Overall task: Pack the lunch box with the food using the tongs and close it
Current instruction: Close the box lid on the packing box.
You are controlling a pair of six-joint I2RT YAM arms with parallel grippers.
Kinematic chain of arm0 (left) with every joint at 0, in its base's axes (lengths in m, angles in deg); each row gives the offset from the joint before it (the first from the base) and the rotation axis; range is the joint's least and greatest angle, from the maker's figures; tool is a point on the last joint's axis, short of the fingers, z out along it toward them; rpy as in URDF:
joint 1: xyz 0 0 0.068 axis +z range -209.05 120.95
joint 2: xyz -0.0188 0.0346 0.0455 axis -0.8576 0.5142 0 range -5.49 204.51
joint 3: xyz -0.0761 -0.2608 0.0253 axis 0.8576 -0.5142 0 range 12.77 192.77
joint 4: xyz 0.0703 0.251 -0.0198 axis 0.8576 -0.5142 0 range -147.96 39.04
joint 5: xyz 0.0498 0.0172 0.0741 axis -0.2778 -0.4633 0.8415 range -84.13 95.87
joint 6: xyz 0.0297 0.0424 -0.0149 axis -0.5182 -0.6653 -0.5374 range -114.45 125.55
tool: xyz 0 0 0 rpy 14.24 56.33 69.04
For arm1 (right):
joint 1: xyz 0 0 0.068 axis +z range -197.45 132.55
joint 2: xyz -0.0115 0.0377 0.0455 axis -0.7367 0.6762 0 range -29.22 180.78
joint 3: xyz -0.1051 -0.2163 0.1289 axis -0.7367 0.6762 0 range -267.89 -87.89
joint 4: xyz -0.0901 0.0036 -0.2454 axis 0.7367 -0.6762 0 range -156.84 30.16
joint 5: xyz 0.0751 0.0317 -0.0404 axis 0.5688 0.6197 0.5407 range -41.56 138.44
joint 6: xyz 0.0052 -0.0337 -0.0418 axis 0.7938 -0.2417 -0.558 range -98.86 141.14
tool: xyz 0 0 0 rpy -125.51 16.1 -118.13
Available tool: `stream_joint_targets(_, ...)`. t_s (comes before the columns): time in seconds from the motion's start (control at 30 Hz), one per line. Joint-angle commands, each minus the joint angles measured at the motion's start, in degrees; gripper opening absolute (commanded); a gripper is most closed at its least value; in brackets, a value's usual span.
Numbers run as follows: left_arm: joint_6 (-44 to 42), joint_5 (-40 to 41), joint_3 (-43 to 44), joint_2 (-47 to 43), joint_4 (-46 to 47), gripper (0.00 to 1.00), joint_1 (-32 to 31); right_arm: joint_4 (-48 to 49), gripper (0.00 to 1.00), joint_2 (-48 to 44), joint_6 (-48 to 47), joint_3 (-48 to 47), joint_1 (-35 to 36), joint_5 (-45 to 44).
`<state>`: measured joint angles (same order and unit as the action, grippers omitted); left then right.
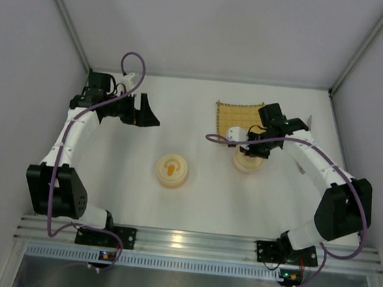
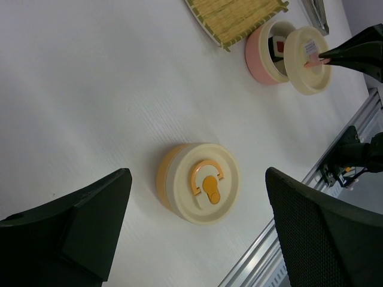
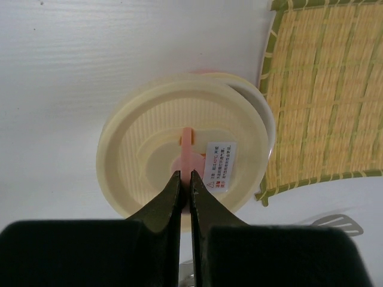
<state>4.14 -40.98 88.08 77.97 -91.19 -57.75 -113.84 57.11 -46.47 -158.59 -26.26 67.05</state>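
Note:
The pink lunch box (image 2: 261,55) stands open in front of the yellow mat, with a black-and-white, red-topped piece of food (image 2: 278,45) inside. My right gripper (image 3: 185,175) is shut on the pink handle of the cream lid (image 3: 143,155). It holds the lid tilted and shifted off-centre over the box, whose rim (image 3: 267,116) shows behind the lid. From above, the right gripper (image 1: 248,141) hangs over the lunch box (image 1: 248,162). My left gripper (image 2: 197,176) is open and empty, well left of it (image 1: 146,113). The silvery tongs (image 2: 317,11) lie right of the mat.
A second round box with an orange base and a closed cream lid (image 2: 202,182) sits at the table's middle (image 1: 172,171). The woven yellow mat (image 1: 239,113) lies behind the pink box. The tongs' end (image 3: 339,222) shows near the mat's corner. An aluminium rail (image 1: 188,241) runs along the near edge.

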Motion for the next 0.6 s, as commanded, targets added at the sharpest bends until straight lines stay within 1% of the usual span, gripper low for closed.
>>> stream_joint_targets(0.0,-0.5,-1.8,0.5,1.3,1.6,0.98,0.2,4.5,0.0,-0.2,-6.8,-1.0,-0.7,3.8)
stream_joint_targets(0.07,-0.5,-1.8,0.7,1.8,1.6,0.98,0.2,4.4,0.0,0.8,-8.0,-1.7,-0.8,4.2)
stream_joint_targets(0.27,-0.4,-2.0,0.5,2.5,2.2,0.98,0.2,5.0,0.0,3.9,-10.4,-4.0,-0.8,1.8)
stream_joint_targets(0.57,-0.4,-3.0,0.8,4.3,2.0,0.98,0.2,7.2,0.0,5.3,-13.1,-3.8,-1.4,0.4)
